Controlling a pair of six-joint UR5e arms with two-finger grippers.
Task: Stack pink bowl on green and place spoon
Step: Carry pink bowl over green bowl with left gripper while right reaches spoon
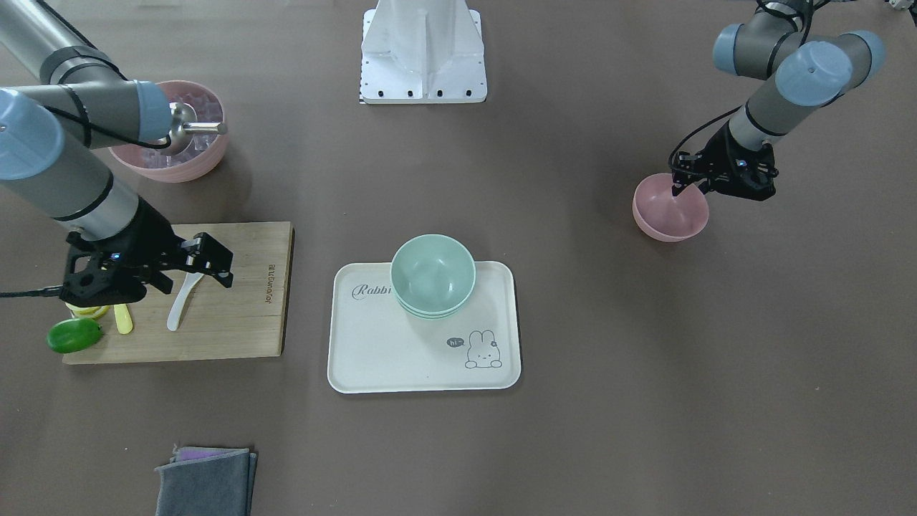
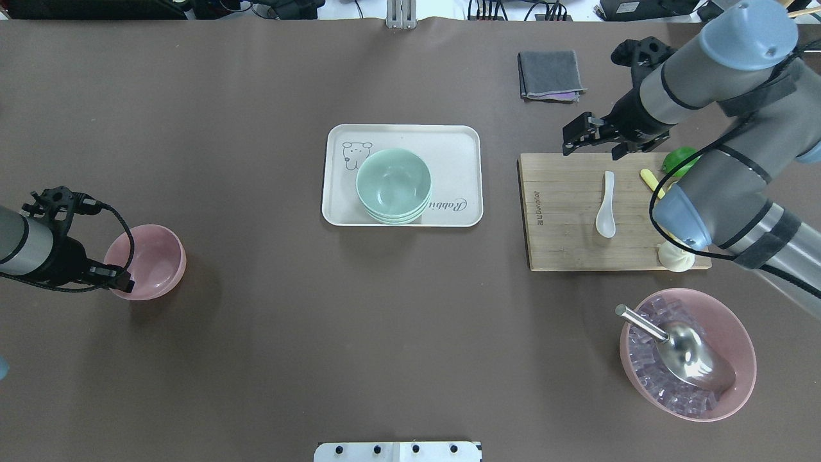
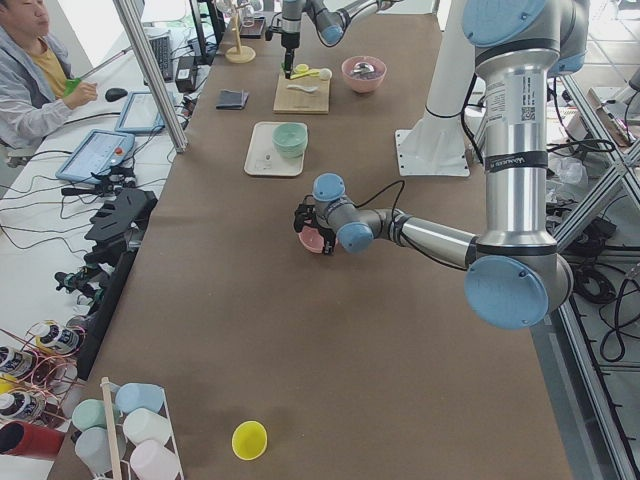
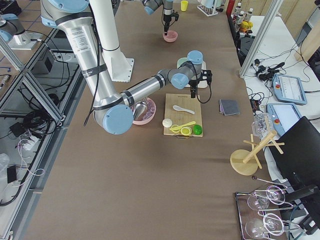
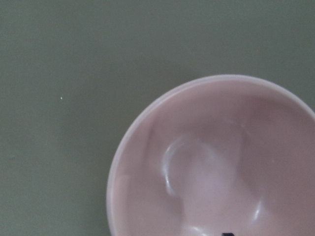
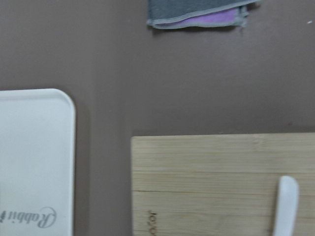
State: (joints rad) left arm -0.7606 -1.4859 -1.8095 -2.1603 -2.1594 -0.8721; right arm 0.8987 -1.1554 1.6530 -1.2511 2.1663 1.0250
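The pink bowl (image 1: 663,215) stands on the table at my far left and fills the lower right of the left wrist view (image 5: 221,162). My left gripper (image 1: 691,188) is at its rim with one finger inside the bowl, and looks open. A stack of green bowls (image 1: 433,276) stands on the white tray (image 1: 387,358) in the middle. The white spoon (image 1: 183,297) lies on the wooden board (image 1: 243,315). My right gripper (image 1: 197,282) hangs open and empty just above the spoon's far end. The spoon's handle shows in the right wrist view (image 6: 285,206).
A large pink bowl of ice cubes (image 2: 744,346) with a metal scoop (image 2: 686,346) stands near my right side. A green fruit (image 1: 74,335), yellow pieces (image 1: 123,319) and a pale round piece (image 2: 675,256) sit on the board. A folded grey cloth (image 1: 208,480) lies beyond the board.
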